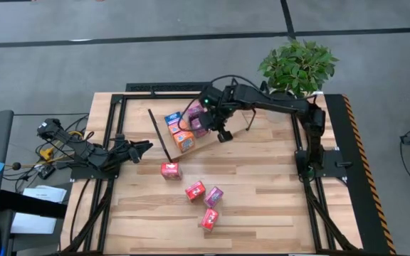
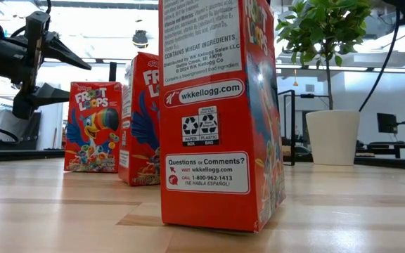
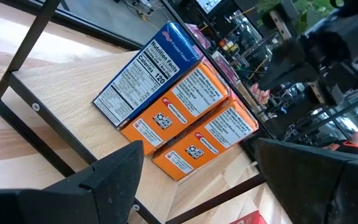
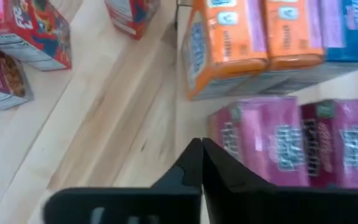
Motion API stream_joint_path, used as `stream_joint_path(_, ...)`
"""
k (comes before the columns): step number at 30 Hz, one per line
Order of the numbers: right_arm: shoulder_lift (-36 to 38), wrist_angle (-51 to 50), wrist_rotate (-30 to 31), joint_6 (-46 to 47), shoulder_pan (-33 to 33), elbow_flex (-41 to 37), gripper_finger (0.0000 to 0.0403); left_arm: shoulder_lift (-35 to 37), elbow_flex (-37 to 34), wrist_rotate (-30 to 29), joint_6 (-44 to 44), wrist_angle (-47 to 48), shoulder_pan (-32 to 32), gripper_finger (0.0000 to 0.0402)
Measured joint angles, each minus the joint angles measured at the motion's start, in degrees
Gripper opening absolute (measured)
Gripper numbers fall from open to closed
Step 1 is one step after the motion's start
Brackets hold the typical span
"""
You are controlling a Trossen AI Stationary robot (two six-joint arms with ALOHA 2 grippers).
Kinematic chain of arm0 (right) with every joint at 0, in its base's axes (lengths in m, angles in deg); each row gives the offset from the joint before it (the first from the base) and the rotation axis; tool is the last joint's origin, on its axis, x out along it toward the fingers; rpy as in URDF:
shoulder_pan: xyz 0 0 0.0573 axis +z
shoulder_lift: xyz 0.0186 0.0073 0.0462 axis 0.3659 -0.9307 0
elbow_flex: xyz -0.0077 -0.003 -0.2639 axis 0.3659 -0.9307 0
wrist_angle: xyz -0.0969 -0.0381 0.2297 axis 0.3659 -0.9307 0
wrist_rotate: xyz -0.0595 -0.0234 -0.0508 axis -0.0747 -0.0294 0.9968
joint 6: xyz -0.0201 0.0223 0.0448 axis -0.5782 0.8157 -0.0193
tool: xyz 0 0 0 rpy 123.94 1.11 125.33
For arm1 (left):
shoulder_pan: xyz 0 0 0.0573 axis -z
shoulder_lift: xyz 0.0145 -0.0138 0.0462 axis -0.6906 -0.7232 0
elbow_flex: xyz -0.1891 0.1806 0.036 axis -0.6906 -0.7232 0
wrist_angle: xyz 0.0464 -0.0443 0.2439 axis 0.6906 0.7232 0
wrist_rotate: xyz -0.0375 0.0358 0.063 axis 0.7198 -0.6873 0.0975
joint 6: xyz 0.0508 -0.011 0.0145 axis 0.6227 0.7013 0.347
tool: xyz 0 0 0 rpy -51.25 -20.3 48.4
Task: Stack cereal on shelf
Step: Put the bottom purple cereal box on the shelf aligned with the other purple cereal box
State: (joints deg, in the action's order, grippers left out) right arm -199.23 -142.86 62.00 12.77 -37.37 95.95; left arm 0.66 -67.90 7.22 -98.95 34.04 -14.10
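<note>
Cereal on shelf: blue box [image 3: 148, 74] beside two orange boxes [image 3: 179, 106], with pink-magenta boxes [image 4: 291, 143] just next to them, all lying on the shelf [image 1: 164, 135], the level wooden board near the table's far middle.
Cereal loose: four boxes standing on the tabletop [image 1: 276, 185] nearer the front; red box [image 1: 170, 170] close to the shelf's black rod, red box [image 1: 195, 190], magenta box [image 1: 213, 196] just beside it, red box [image 1: 209, 219] nearest the front edge.
Right gripper [image 4: 201, 168]: fingers pressed together, holding nothing, hanging just beside the pink-magenta boxes at the shelf edge.
Left gripper [image 1: 139, 148]: fingers spread wide, empty, waiting at the table's left, pointed at the shelf.
Step in hand: judged, right arm is free of the stack and due for the next loose box.
Doing it well: spread the fingers before descending, take a box across its narrow faces, and lift clear of the neighbours since the magenta and red pair sit close. Set it flush against the stacked row without nudging it off the edge.
Writing, low view: "Froot Loops" [image 2: 93, 126] on the red boxes; nearest box [image 2: 220, 112] reads "wkkellogg.com", "Questions or Comments?", "1-800-962-1413", "Contains wheat ingredients".
Writing, left wrist view: "Nutrition Facts", "Calories 120" on the blue box.
</note>
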Motion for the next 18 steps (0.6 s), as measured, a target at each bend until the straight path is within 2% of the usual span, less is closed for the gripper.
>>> stream_joint_path(2, -0.02, -0.22, -0.05, 0.02, 0.32, -0.55, 0.0011, -0.02, 0.00, 0.00, 0.00, 0.00, 0.02, 0.0300)
stream_joint_path(9, 0.02, 6.47, 0.70, -0.03, 0.09, -4.77, 0.0041, -0.02, 0.00, 0.21, -0.31, -0.01, 0.00, 0.0300)
stream_joint_path(18, -0.02, 10.98, 1.98, -0.76, -0.03, -9.08, 0.0009, -0.02, 0.00, 0.58, -0.48, -0.04, 0.00, 0.0300)
